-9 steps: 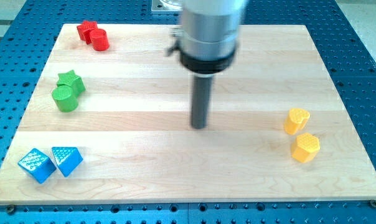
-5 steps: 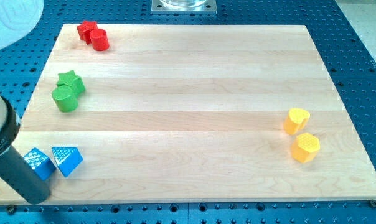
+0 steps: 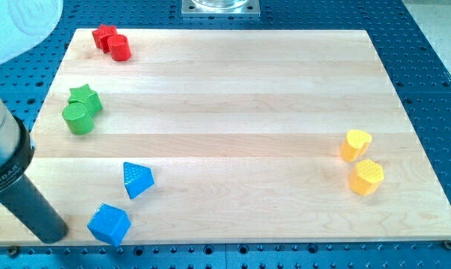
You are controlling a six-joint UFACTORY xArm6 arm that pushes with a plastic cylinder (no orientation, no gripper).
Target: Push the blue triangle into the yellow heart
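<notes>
The blue triangle (image 3: 137, 179) lies on the wooden board (image 3: 225, 90) at the lower left, pointing down. The yellow heart (image 3: 355, 144) sits far off at the view's right. My tip (image 3: 52, 235) rests at the board's bottom left corner, left of the blue cube (image 3: 109, 223) and below-left of the blue triangle, touching neither.
A yellow hexagon (image 3: 366, 177) sits just below the heart. A green star (image 3: 85, 98) and green cylinder (image 3: 78, 119) are at the left edge. A red star (image 3: 104, 36) and red cylinder (image 3: 120, 48) are at the top left.
My tip swept from the board's middle to the bottom left corner. The blue triangle has moved right, and the blue cube has shifted right and down.
</notes>
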